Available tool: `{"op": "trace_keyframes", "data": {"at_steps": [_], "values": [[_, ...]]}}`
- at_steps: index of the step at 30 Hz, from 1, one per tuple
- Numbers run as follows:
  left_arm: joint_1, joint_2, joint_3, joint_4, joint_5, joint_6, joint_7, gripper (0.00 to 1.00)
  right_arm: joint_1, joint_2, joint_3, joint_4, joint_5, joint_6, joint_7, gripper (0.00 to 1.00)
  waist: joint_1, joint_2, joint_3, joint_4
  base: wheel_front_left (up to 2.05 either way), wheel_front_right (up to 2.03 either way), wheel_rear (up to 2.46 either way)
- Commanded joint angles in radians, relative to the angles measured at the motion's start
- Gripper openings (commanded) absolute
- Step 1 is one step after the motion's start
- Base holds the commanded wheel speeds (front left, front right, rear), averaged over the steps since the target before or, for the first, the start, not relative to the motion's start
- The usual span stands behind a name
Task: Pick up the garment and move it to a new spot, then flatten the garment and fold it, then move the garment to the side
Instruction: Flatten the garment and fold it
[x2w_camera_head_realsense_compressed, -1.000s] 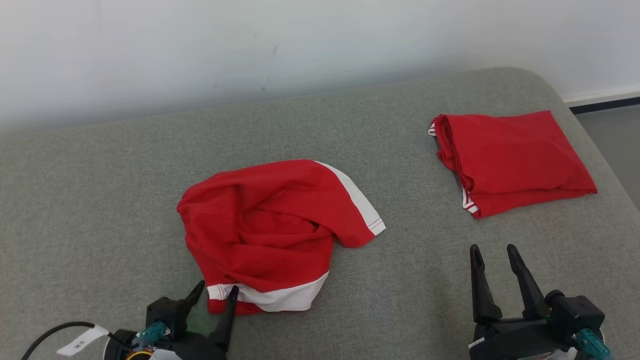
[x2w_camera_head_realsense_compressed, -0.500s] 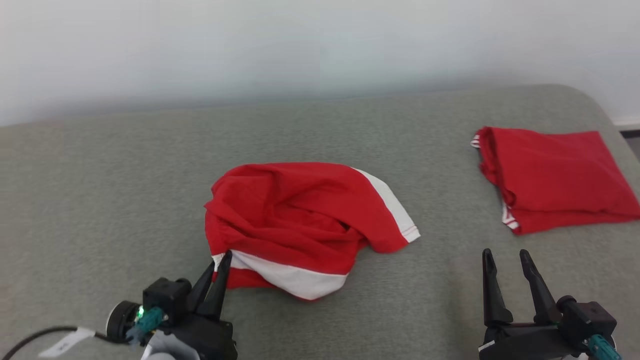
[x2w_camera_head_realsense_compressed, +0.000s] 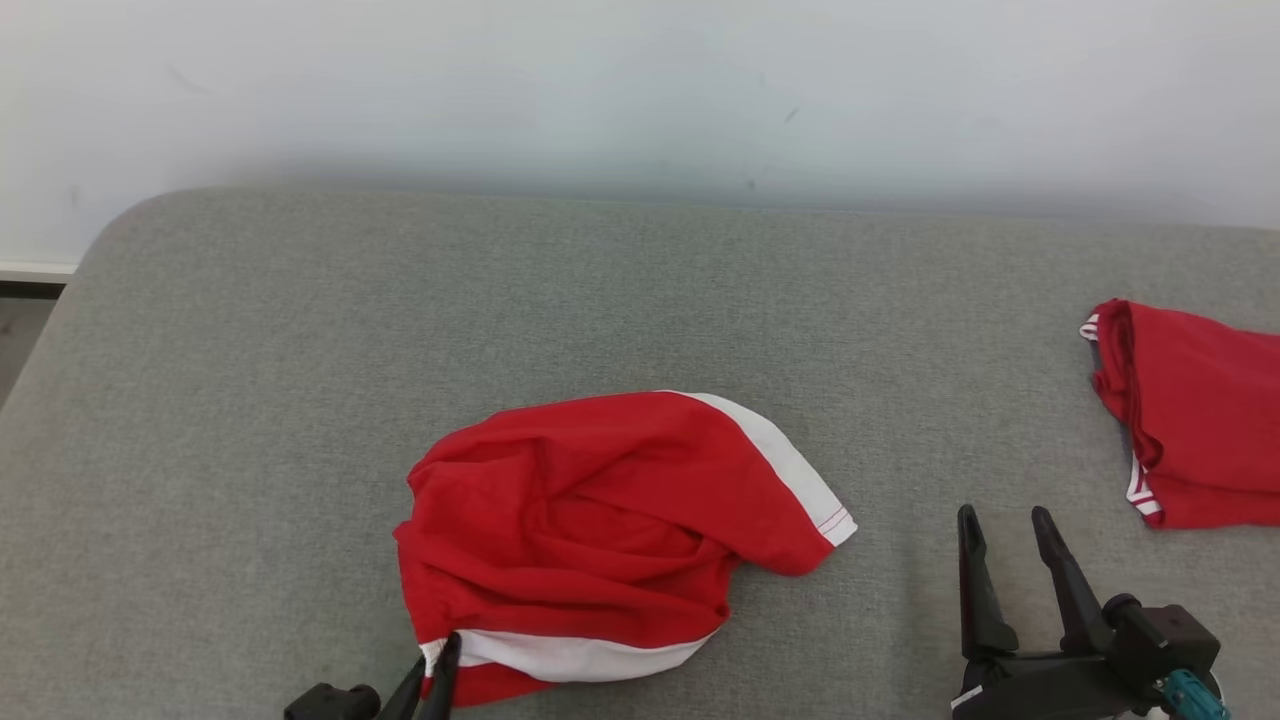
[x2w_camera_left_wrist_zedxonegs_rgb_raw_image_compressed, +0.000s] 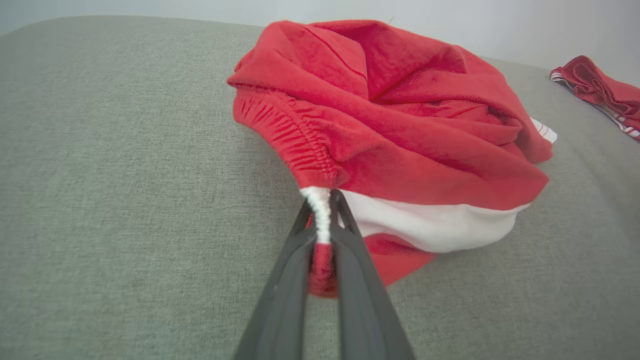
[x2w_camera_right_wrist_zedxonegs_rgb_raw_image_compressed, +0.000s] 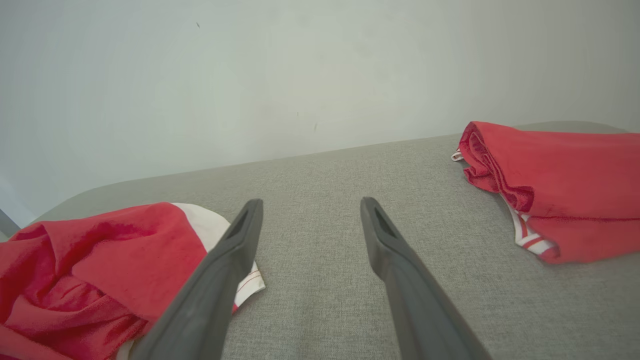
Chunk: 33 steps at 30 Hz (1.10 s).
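My left gripper (x2w_camera_left_wrist_zedxonegs_rgb_raw_image_compressed: 320, 205) has just pinched shut on the hem corner of the crumpled garment (x2w_camera_head_realsense_compressed: 600, 510), which lies mid cushion (x2w_camera_head_realsense_compressed: 250, 400), probably not lifted yet. Right gripper (x2w_camera_head_realsense_compressed: 1002, 520) is spread and empty.

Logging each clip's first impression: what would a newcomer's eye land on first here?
The crumpled red garment with white bands, midway across the grey cushioned surface, its near corner pinched in the shut left gripper. Then a folded red garment at the far right, and the right gripper, open and empty.
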Motion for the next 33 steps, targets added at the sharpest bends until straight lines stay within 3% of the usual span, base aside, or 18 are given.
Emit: {"op": "trace_keyframes", "data": {"at_steps": [1, 14, 20, 30, 31, 32, 33], "values": [[0.007, 0.003, -0.005, 0.004, 0.018, 0.006, 0.002, 0.97, -0.008, 0.0, 0.005, 0.005, -0.006, 0.001, -0.003, 1.0, 0.0, -0.0001, -0.001, 0.011, 0.0, 0.0, 0.0], [-0.031, -0.018, 0.048, -0.075, 0.071, 0.049, -0.09, 1.0, -0.082, -0.001, 0.106, 0.214, 0.032, 0.001, -0.003, 1.0, 0.0, -0.0001, -0.018, 0.045, 0.0, 0.0, 0.0], [-0.016, -0.022, 0.089, -0.098, 0.1, 0.07, -0.092, 1.0, -0.178, -0.007, 0.14, 0.387, 0.062, 0.001, 0.01, 1.0, 0.0, -0.0001, -0.021, 0.078, 0.0, 0.0, 0.0], [-0.008, -0.038, 0.152, -0.096, 0.137, 0.046, -0.093, 1.0, -0.342, -0.01, 0.186, 0.71, 0.096, 0.001, 0.081, 1.0, 0.0, -0.0001, -0.014, 0.142, 0.0, 0.0, 0.0], [-0.01, -0.043, 0.155, -0.094, 0.139, 0.045, -0.093, 1.0, -0.354, -0.008, 0.198, 0.73, 0.103, 0.001, 0.078, 0.42, 0.0, -0.0001, -0.012, 0.148, 0.0, 0.0, 0.0], [-0.01, -0.047, 0.162, -0.094, 0.142, 0.04, -0.093, 1.0, -0.367, -0.007, 0.21, 0.745, 0.109, 0.001, 0.072, 0.0, 0.0, -0.0001, -0.011, 0.151, 0.0, 0.0, 0.0], [-0.007, -0.049, 0.167, -0.092, 0.146, 0.038, -0.093, 1.0, -0.38, -0.007, 0.223, 0.757, 0.114, 0.001, 0.066, 0.0, 0.0, -0.0001, -0.011, 0.153, 0.0, 0.0, 0.0]]}}
